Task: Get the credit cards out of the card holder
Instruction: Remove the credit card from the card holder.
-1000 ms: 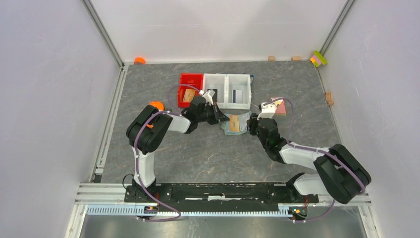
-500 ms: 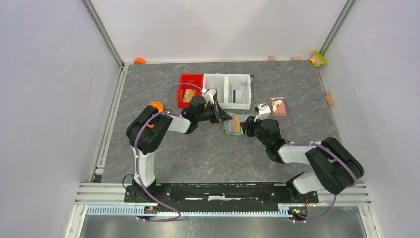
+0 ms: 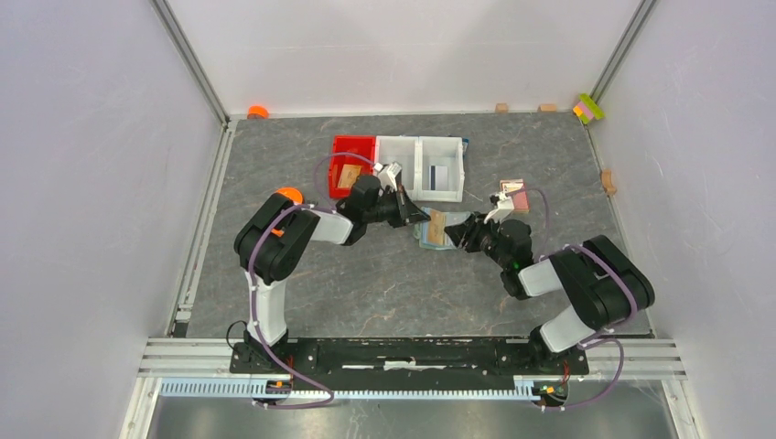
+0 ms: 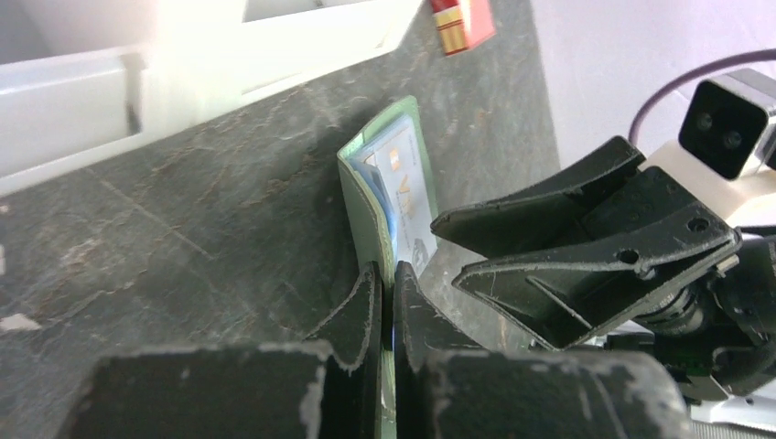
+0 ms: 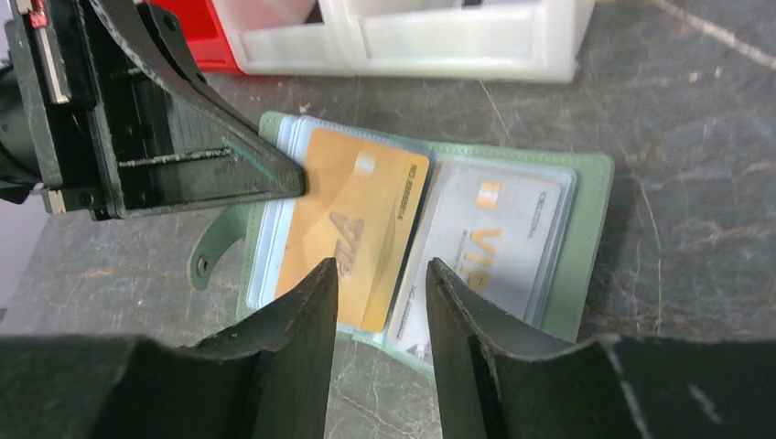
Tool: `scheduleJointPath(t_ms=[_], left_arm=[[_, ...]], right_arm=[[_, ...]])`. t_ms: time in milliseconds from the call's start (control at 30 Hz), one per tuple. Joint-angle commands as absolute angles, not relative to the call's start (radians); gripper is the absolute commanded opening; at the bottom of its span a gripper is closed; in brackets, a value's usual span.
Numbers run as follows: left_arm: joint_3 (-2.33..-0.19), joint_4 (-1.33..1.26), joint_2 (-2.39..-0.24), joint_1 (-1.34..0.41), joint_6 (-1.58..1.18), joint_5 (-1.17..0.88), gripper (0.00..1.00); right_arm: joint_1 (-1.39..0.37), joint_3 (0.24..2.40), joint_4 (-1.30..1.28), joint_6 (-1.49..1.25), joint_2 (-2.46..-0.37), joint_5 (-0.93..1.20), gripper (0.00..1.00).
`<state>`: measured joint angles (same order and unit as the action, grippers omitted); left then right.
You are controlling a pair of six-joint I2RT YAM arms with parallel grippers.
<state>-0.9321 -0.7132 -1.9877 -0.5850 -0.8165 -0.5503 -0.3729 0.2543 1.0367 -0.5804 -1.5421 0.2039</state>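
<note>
The sage-green card holder (image 5: 586, 229) is held open above the table, its tab (image 5: 209, 256) at the left. A tan-gold card (image 5: 352, 224) sits in its left pocket and a pale grey-white card (image 5: 485, 238) in its right one. My left gripper (image 4: 386, 274) is shut on the holder's left flap (image 4: 366, 197), and its fingertips (image 5: 288, 178) touch the gold card's edge. My right gripper (image 5: 380, 274) is open, just above the holder's near edge, straddling the gap between the two cards. In the top view the holder (image 3: 432, 229) lies between both grippers.
A red bin (image 3: 352, 155) and two white bins (image 3: 421, 165) stand just behind the holder, with a card-like item in the red one and another in the right white one. A pink square item (image 3: 514, 197) lies behind the right arm. Small blocks lie along the back and right walls.
My right gripper has swung left and down until it reaches the holder's near edge. My left gripper shifted slightly right and has stayed shut on the holder's flap.
</note>
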Motion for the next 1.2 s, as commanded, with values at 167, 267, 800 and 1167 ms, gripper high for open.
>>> scheduleJointPath(t_ms=[167,267,800,1167], left_arm=[[-1.104,-0.294,-2.046,-0.6,-0.702,-0.405,0.02],[-1.141,-0.224,-2.062,-0.609,-0.678,-0.382,0.02],[-1.263,-0.068,-2.14,-0.651,-0.621,-0.388,0.02],[-1.308,-0.014,-2.173,-0.663,-0.608,-0.394,0.02]], right_arm=[[-0.326,0.306,1.032,-0.694,-1.66,0.266,0.45],[-0.322,0.32,1.024,-0.703,-1.68,0.281,0.45],[-0.316,0.376,0.887,-0.71,-1.724,0.251,0.44],[-0.295,0.326,1.078,-0.794,-1.759,0.338,0.36]])
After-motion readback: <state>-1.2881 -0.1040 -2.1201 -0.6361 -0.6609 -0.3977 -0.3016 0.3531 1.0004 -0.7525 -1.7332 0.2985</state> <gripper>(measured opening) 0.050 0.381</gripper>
